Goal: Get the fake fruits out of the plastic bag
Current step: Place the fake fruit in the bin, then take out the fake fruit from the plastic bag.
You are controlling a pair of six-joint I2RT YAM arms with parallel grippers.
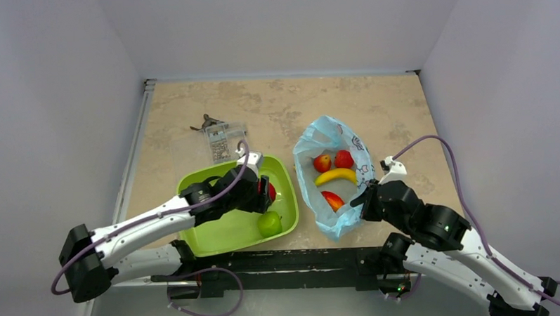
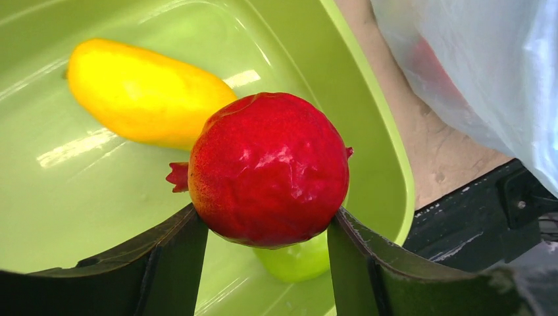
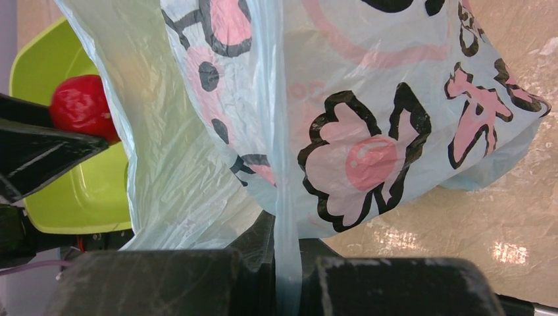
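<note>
My left gripper (image 1: pixel 266 191) is shut on a red round fruit (image 2: pixel 268 168) and holds it above the lime-green tray (image 1: pixel 194 182). A green apple (image 1: pixel 269 223) lies in the tray's near right corner and shows under the held fruit (image 2: pixel 296 260). The light blue plastic bag (image 1: pixel 331 139) lies open to the right of the tray. In it are a banana (image 1: pixel 335 176), a small red-yellow apple (image 1: pixel 322 163), a red round fruit (image 1: pixel 344 159) and a mango (image 1: pixel 333 200). My right gripper (image 1: pixel 360 204) is shut on a fold of the bag (image 3: pixel 287 250) at its near edge. The avocado is hidden.
A plain orange-yellow oval fruit (image 2: pixel 145 92) lies in the tray. A small clear packet with a dark object (image 1: pixel 219 137) lies on the table behind the tray. The black base rail (image 1: pixel 302 259) runs along the near table edge.
</note>
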